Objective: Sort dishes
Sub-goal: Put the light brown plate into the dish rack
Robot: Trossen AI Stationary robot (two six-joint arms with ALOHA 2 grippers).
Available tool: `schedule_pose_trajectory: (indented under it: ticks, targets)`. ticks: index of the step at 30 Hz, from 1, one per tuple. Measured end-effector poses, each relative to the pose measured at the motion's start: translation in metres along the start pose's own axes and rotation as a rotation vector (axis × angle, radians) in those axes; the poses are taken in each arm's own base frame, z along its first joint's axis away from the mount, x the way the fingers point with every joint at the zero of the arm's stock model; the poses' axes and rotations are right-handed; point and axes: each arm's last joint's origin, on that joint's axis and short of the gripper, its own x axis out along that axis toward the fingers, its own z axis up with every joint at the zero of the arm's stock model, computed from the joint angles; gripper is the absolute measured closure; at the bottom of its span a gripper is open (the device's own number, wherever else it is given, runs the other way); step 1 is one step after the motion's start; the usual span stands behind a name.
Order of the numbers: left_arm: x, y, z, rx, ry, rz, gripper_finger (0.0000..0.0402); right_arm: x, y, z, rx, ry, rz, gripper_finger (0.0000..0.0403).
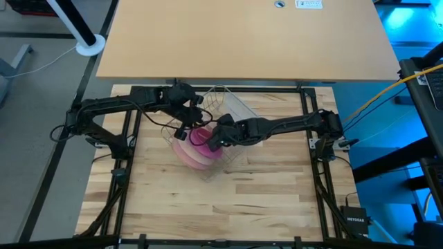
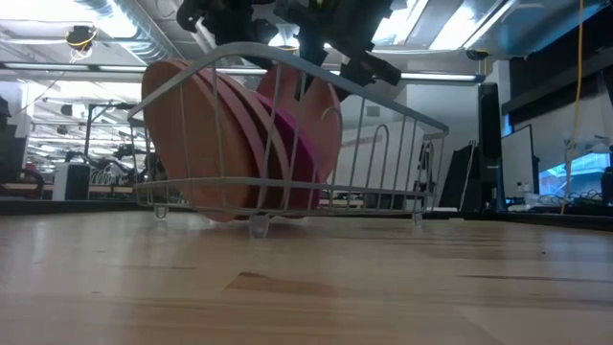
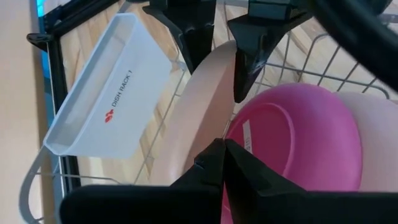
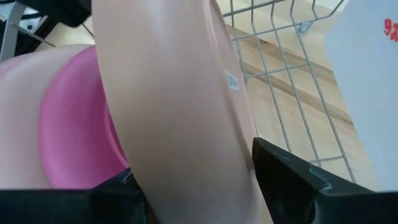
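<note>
The wooden worktop (image 1: pixel 228 194) carries a wire rack (image 2: pixel 383 125) with a white tray (image 3: pixel 106 93) on its side. In the rack stand a tan plate (image 4: pixel 180 112), a pink plate (image 3: pixel 298 143) and a peach plate (image 2: pixel 187 134). The right gripper (image 4: pixel 193 174) has its fingers spread around the tan plate's rim; the left gripper (image 3: pixel 224 162), fingers closed, hovers just beside it
</note>
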Motion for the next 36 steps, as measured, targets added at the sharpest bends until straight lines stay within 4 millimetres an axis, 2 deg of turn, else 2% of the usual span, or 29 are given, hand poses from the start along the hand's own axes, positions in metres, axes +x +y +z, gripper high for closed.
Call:
schedule_pose_trajectory:
  ticks: [6,11,17,21,26,30,36]
  targets:
    - [0.000,-0.003,-0.002,-0.006,0.027,-0.024,0.0401,0.000,0.001,-0.001,-0.097,0.033,0.021,0.0193]
    - [0.000,-0.010,-0.004,-0.015,0.065,-0.071,0.0401,0.000,0.000,-0.001,-0.101,0.028,0.012,0.0193]
    - [-0.001,-0.025,0.014,0.077,-0.006,-0.077,0.0401,-0.001,-0.002,-0.003,-0.115,0.028,-0.023,0.0193]
    - [-0.003,-0.023,0.028,0.135,-0.125,0.000,0.0401,-0.001,-0.003,-0.003,-0.117,0.028,-0.026,0.0193]
    - [-0.004,-0.023,0.026,0.043,-0.109,-0.013,0.0401,-0.001,-0.002,-0.003,-0.113,0.047,-0.005,0.0193]
    - [-0.021,-0.041,0.019,-0.023,-0.026,-0.099,0.0401,-0.001,-0.001,-0.003,-0.113,0.050,-0.001,0.0193]
    - [-0.077,-0.063,0.009,-0.121,-0.091,-0.093,0.0401,-0.001,-0.002,-0.003,-0.111,0.053,0.000,0.0193]
